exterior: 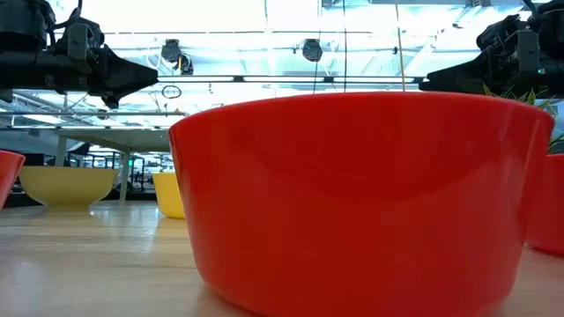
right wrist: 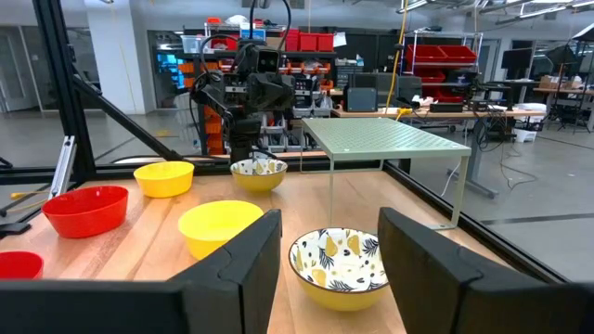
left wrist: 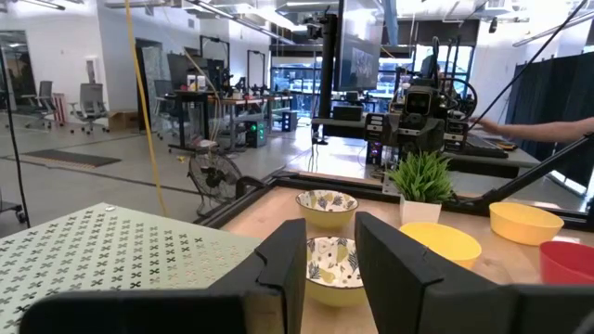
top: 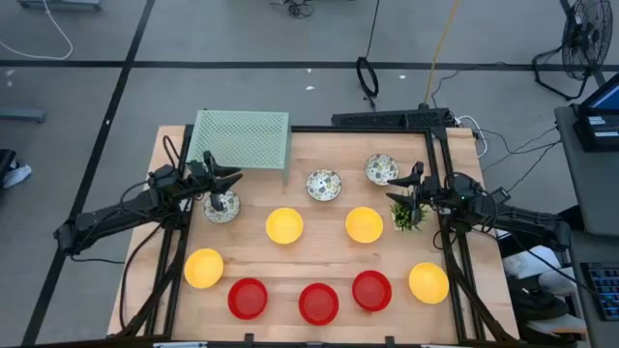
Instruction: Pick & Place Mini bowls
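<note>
Ten mini bowls stand upright on their bases on the wooden table (top: 329, 263). Three white patterned ones (top: 221, 205) (top: 323, 184) (top: 381, 169) are toward the far side, two yellow ones (top: 284, 225) (top: 364, 224) in the middle, and two more yellow (top: 204, 268) (top: 428, 282) and three red (top: 318, 303) near the front. My left gripper (top: 235, 179) hovers open and level above the left patterned bowl (right wrist: 258, 173), holding nothing. My right gripper (top: 410, 190) hovers open at the right, pointing toward the table's left, with the middle patterned bowl (right wrist: 339, 264) ahead of its fingers.
A green perforated shelf (top: 242, 138) stands on legs at the far left corner. A small green plant (top: 404, 214) sits just below my right gripper. Black frame rails (top: 455, 261) run along both table sides. A person's arm (left wrist: 548, 130) shows beyond the table.
</note>
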